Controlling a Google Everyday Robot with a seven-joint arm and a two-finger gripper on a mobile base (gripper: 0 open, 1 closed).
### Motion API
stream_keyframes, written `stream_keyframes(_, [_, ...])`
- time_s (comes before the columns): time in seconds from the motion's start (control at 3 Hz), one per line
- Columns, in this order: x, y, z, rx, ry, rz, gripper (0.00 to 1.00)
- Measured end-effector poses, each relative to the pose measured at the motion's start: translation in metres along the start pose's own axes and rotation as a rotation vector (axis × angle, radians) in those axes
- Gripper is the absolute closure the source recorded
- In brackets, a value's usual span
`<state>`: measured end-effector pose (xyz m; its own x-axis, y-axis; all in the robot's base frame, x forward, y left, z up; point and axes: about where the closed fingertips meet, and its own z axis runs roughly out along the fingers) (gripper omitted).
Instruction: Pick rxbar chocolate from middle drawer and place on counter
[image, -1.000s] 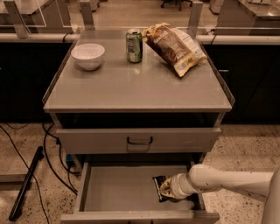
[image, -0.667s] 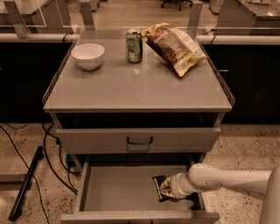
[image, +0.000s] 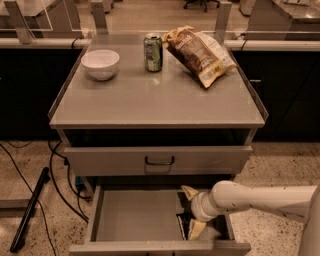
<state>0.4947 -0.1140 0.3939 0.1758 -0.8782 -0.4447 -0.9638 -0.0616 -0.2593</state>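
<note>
The gripper has risen and opened: it sits at the drawer's four o'clock, fingers spread astride the bar for grasping.
</note>
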Motion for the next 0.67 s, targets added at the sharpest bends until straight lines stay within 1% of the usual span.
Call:
stream_keyframes(0.33, [0.0021, -0.0008, 0.0007, -0.005, 0.004, 0.006, 0.0])
stream_keyframes(0.67, [0.012, 0.0001, 0.0076, -0.019, 0.012, 0.031, 0.0])
